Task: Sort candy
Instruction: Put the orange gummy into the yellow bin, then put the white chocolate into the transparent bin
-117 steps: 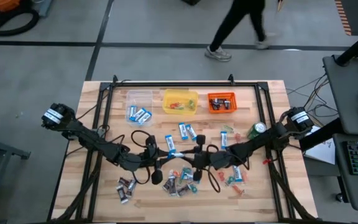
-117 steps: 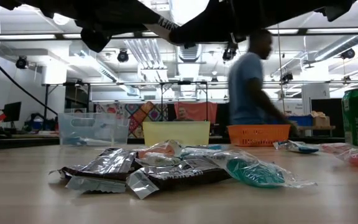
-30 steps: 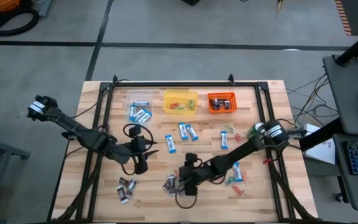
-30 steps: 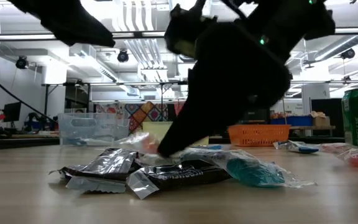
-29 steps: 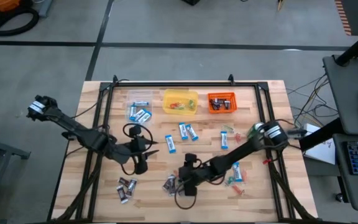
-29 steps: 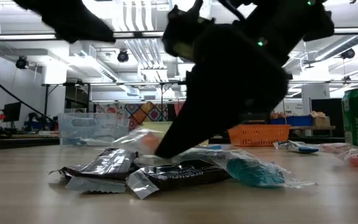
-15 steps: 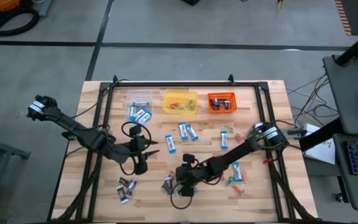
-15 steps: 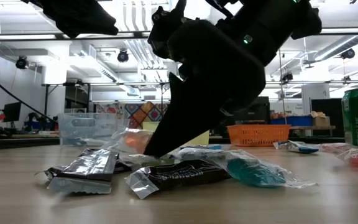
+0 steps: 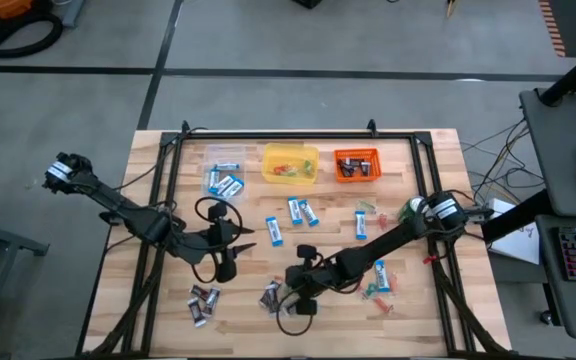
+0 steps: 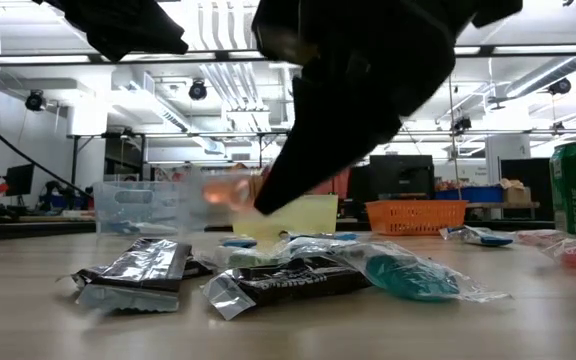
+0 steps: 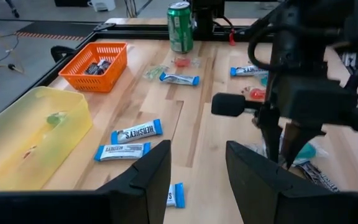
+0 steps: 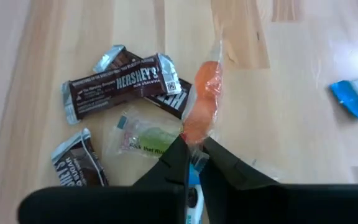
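Candy lies scattered on the wooden table (image 9: 168,215): blue-and-white bars (image 9: 290,212) in the middle, and dark brown bars (image 12: 123,84) and a green sweet (image 12: 143,140) in a pile (image 9: 273,297) near the front. My right gripper (image 12: 194,148) hangs over that pile, shut on an orange sweet in a clear wrapper (image 12: 202,102). My left gripper (image 11: 197,168) hovers open left of the pile (image 9: 230,265), with nothing between its fingers. My right gripper pinches the orange sweet's wrapper at its near end (image 12: 193,135) between its two fingertips. The fingers (image 10: 268,205) slant down from above. The sweet (image 10: 230,195) sticks out past the fingertips, lifted clear above the pile.
A clear tub (image 9: 224,165), a yellow tub (image 9: 290,163) and an orange basket (image 9: 356,165) stand in a row at the far edge. A green can (image 9: 411,210) stands at the right. More dark bars (image 9: 203,300) lie near the front left, and small sweets (image 9: 376,288) at the front right.
My right gripper has shut on the orange sweet in the pile and risen with it, so the sweet now hangs clear of the table. A dark brown bar in the pile has slid a little toward the table's left.
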You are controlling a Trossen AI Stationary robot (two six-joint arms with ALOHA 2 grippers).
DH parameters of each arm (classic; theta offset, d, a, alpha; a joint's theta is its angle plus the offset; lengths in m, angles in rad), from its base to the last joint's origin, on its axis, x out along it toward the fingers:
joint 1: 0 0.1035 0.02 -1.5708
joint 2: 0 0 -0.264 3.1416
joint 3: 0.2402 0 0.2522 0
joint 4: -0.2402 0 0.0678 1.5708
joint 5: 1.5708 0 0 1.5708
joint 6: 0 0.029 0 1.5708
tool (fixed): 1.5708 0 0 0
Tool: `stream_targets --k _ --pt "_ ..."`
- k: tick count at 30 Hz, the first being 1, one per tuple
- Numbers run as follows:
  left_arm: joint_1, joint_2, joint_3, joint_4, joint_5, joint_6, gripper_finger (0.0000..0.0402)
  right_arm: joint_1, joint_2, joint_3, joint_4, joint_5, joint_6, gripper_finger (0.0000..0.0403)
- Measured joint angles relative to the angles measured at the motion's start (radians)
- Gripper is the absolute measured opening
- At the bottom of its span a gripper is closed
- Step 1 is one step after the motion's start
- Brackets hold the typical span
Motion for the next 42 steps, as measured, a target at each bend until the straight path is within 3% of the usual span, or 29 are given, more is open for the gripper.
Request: stream_targets --k 7,14,20,26,28,33,42 --pt "0.000 0.033 -0.002 -0.002 -0.002 0.022 0.0137 -0.024 -0.050 0.000 -0.009 0.018 -0.071 0.0009" --pt "0.001 0.031 -0.002 -0.049 -0.007 0.130 0.0137 -0.123 -0.106 0.000 -0.054 0.025 -0.172 0.0009" --pt "0.005 -0.004 -0.003 -0.102 -0.042 0.199 0.0137 -0.284 -0.166 0.000 -0.104 0.179 -0.277 0.0009" --pt "0.005 -0.016 -0.003 -0.144 -0.116 0.145 0.0137 -0.482 -0.200 0.000 -0.084 0.319 -0.297 0.0009" --pt "0.005 -0.016 -0.003 -0.139 -0.116 0.130 0.0137 -0.559 -0.194 0.000 -0.090 0.299 -0.245 0.0009" --pt "0.008 0.003 -0.003 -0.119 -0.129 0.120 0.0137 -0.689 -0.147 -0.003 -0.090 0.114 -0.170 0.0033" --pt "0.010 0.043 -0.003 -0.047 -0.132 0.031 0.0137 -0.717 -0.153 0.000 -0.083 0.032 -0.141 0.0099"
